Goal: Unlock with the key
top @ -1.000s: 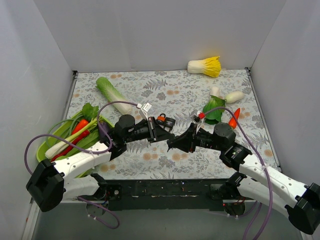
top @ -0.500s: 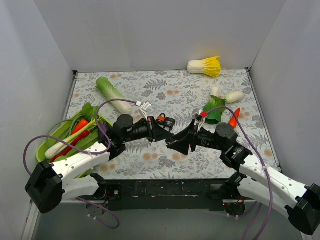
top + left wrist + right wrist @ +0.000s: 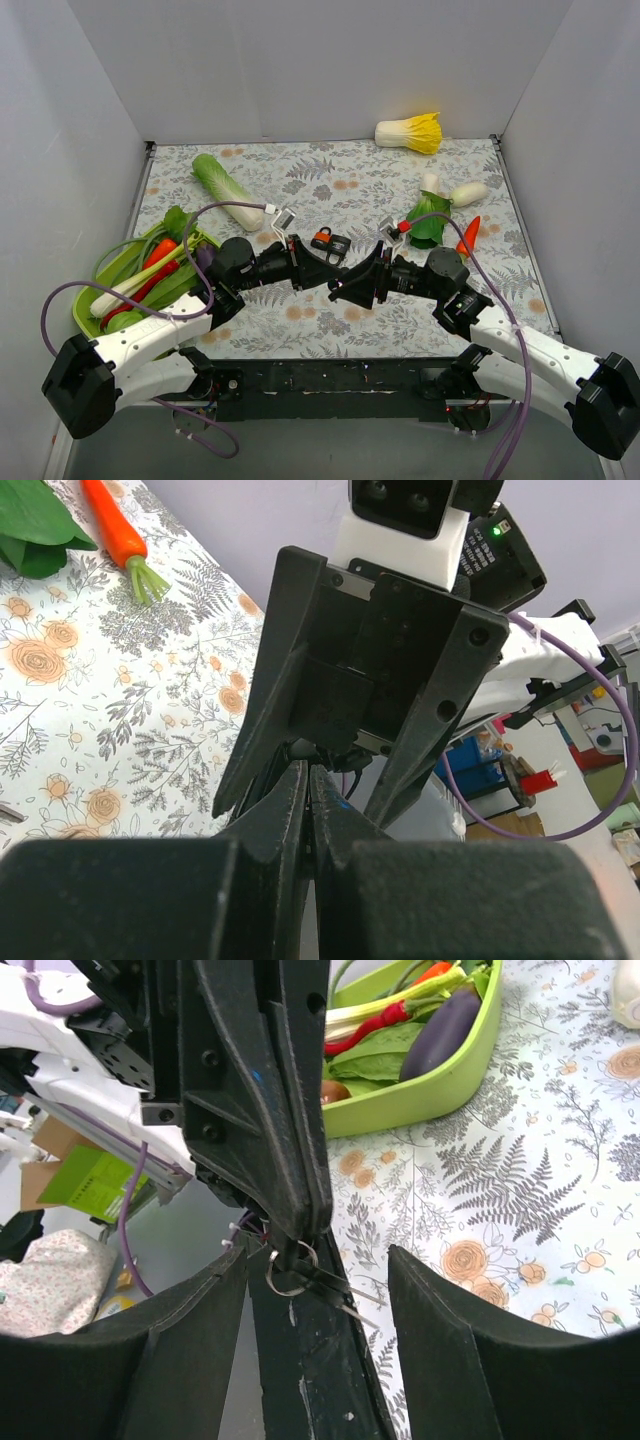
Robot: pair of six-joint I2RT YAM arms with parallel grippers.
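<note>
Keys [image 3: 312,1282] (perhaps two), two padlocks [image 3: 323,238]

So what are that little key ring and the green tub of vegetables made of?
The key ring looks like thin metal wire: silvery, with bright glints. The green tub looks like moulded plastic: even lime colour, smooth rounded rim, soft sheen. Sight alone leaves both open.

Centre jammed; mid-back & near strip open.
L end effector [image 3: 322,272], key [image 3: 318,1282] at its tip, sits nose-in between the spread fingers of R end effector [image 3: 343,287], each blocking the other; padlocks [image 3: 330,240] just behind. L edge taken by green tray [image 3: 82,312]; greens [image 3: 428,218] & carrot [image 3: 468,237] crowd R. Bare desk [image 3: 340,185] between long cabbage [image 3: 228,190] & greens.
</note>
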